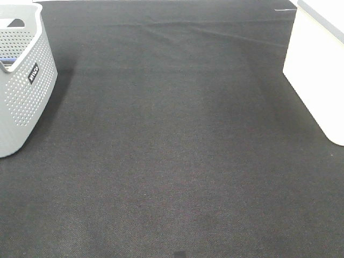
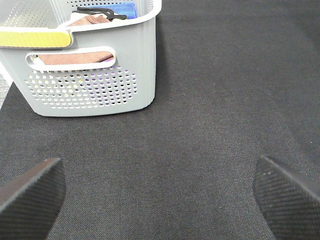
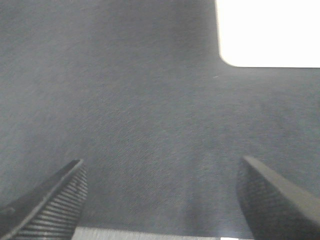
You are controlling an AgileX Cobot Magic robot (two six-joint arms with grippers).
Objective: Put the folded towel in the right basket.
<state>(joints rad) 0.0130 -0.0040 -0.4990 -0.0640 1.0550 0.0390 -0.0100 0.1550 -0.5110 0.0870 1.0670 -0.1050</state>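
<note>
Folded towels lie inside the grey perforated basket (image 1: 24,86) at the left. In the left wrist view a pinkish-brown towel (image 2: 75,57) shows through the handle hole of this basket (image 2: 100,90), with a blue one (image 2: 126,10) behind it. The white right basket (image 1: 317,70) stands at the right edge; its corner shows in the right wrist view (image 3: 270,32). My left gripper (image 2: 157,172) is open and empty over the mat, a short way in front of the grey basket. My right gripper (image 3: 162,170) is open and empty, short of the white basket. Neither gripper shows in the exterior view.
A dark mat (image 1: 172,150) covers the table between the two baskets. A yellow strip (image 2: 32,39) lies along the grey basket's rim, and a black item (image 2: 100,12) rests on top of the towels.
</note>
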